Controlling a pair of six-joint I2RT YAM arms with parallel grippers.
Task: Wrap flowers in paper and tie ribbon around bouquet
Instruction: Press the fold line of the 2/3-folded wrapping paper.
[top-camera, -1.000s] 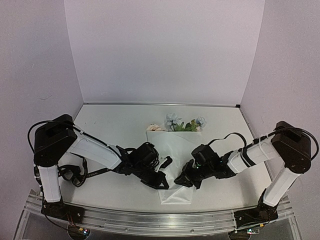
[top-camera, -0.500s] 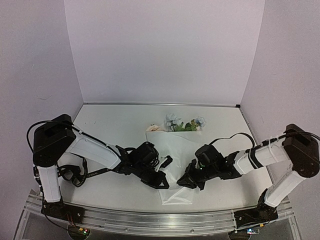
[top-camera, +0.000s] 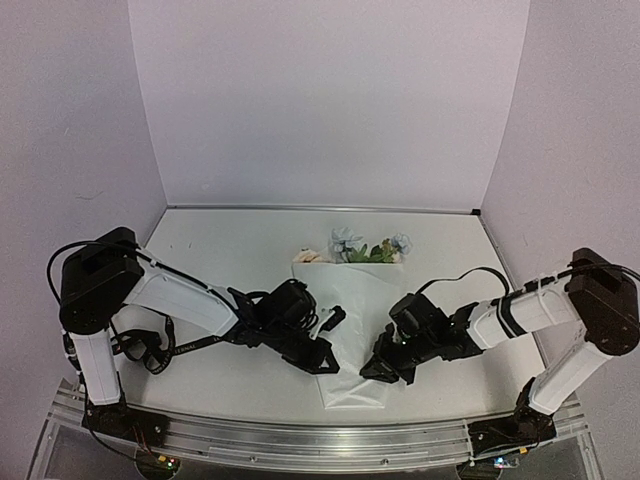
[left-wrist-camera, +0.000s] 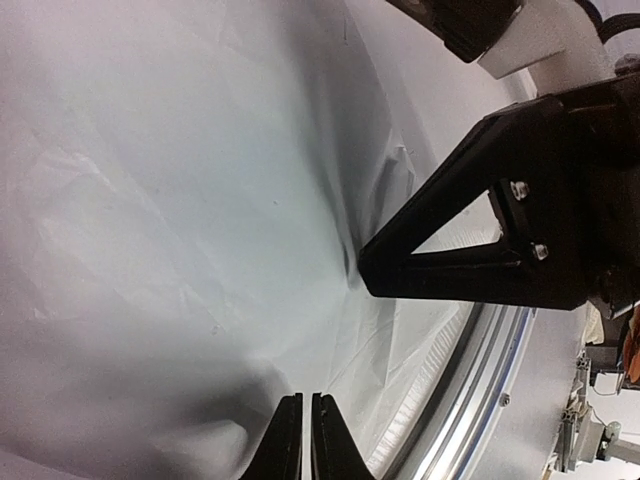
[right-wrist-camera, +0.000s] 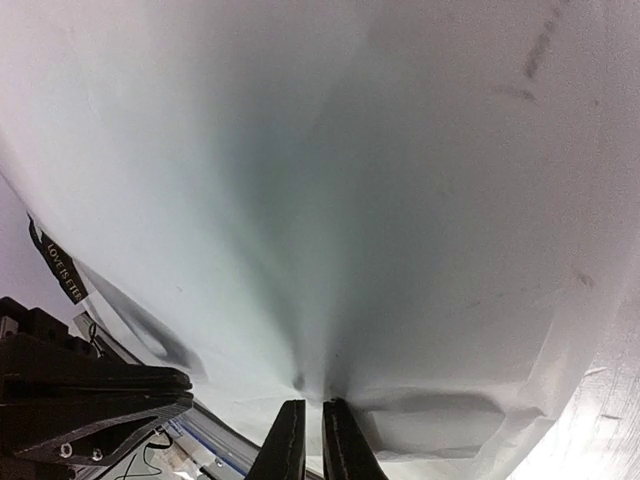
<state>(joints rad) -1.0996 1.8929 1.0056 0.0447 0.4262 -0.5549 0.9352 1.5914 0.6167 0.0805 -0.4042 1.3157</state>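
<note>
Lying midway along the near edge of the tabletop (top-camera: 230, 250): bouquet (top-camera: 352, 300), flowers (top-camera: 365, 248) toward the far edge. Left gripper (top-camera: 327, 365) at its left flank, fingers together against the paper (left-wrist-camera: 200, 200). Right gripper (top-camera: 373, 370) at the right flank, fingers pinched onto a paper crease, ribbon (right-wrist-camera: 60, 268) past the paper's edge.

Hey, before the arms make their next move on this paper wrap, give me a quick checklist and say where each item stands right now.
1. Left pincer shut on the paper: ok.
2. Right pincer shut on the paper: ok.
3. Flowers showing at the paper's far end: ok.
4. Paper closed snugly round the flowers: cannot tell.
5. Ribbon tied round the wrap: not ok; it lies loose on the left of the tabletop.
</note>
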